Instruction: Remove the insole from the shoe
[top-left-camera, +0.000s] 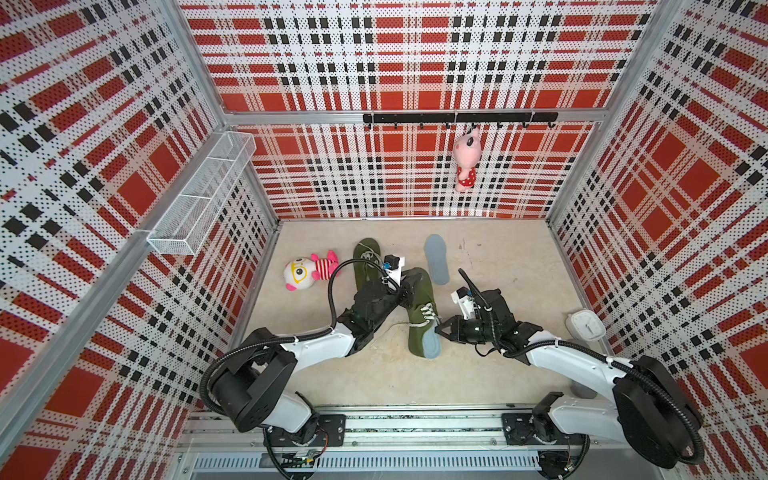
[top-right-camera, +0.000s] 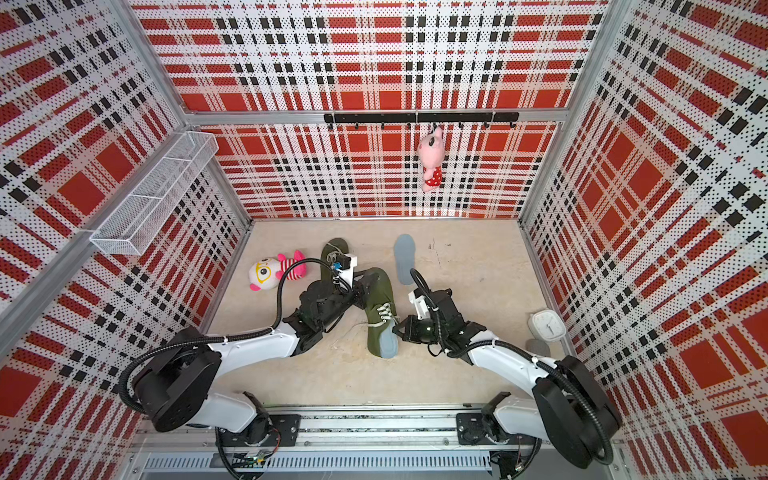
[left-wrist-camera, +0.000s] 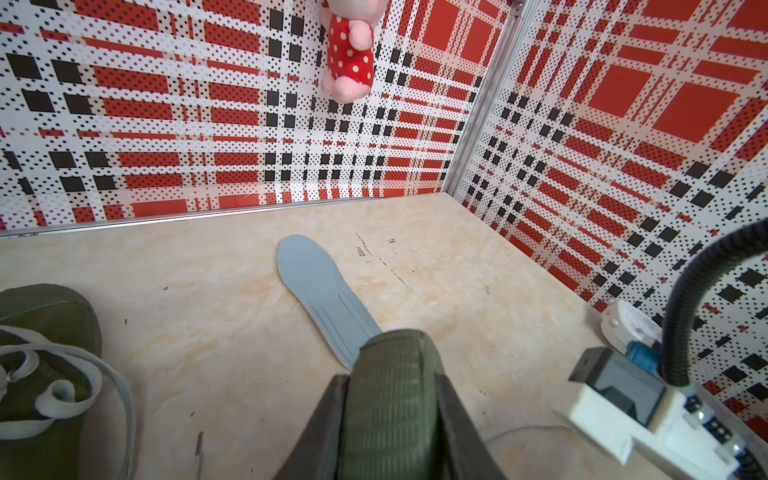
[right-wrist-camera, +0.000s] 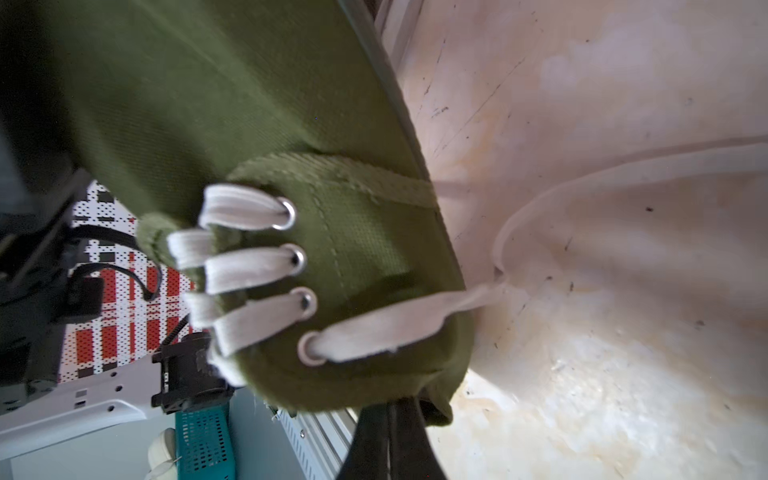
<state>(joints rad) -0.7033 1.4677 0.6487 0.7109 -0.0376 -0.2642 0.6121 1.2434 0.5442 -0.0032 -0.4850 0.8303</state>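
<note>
Top views, both. Item: green shoe (top-left-camera: 424, 293), mid-bench, toe toward the far edge, heel toward the near edge. The grey insole (top-left-camera: 432, 345) is inside it, and only its heel end shows in the opening. The left gripper (top-left-camera: 406, 284) is clamped across the toe. The right gripper (top-left-camera: 439, 328) is at the collar, on the side facing the bench's right edge, jaws pressed together. Also present nearer the far edge: a second shoe (top-left-camera: 366, 257) and a loose insole (top-left-camera: 436, 259), neither part of this step.

Left wrist view. The shoe's (left-wrist-camera: 390, 424) ribbed toe is gripped between the dark fingers (left-wrist-camera: 328, 415). Judged a sound anchor.

Right wrist view. The right gripper (right-wrist-camera: 388, 440) is closed tight beneath the collar rim, beside the laces (right-wrist-camera: 249, 266). No grey shows here, so it cannot be told whether a thin insole edge is pinched.

Handling note, as judgement. The step in hand is getting purchase on the insole's heel end.
- Pinch the grey edge only, never the green collar.
- Draw it up and back toward the near edge, along the shoe's length and slowly, with the toe held down.
- If the whole shoe lifts, the pinch has caught fabric: release and retake.
- Keep clear of the trailing lace.
</note>
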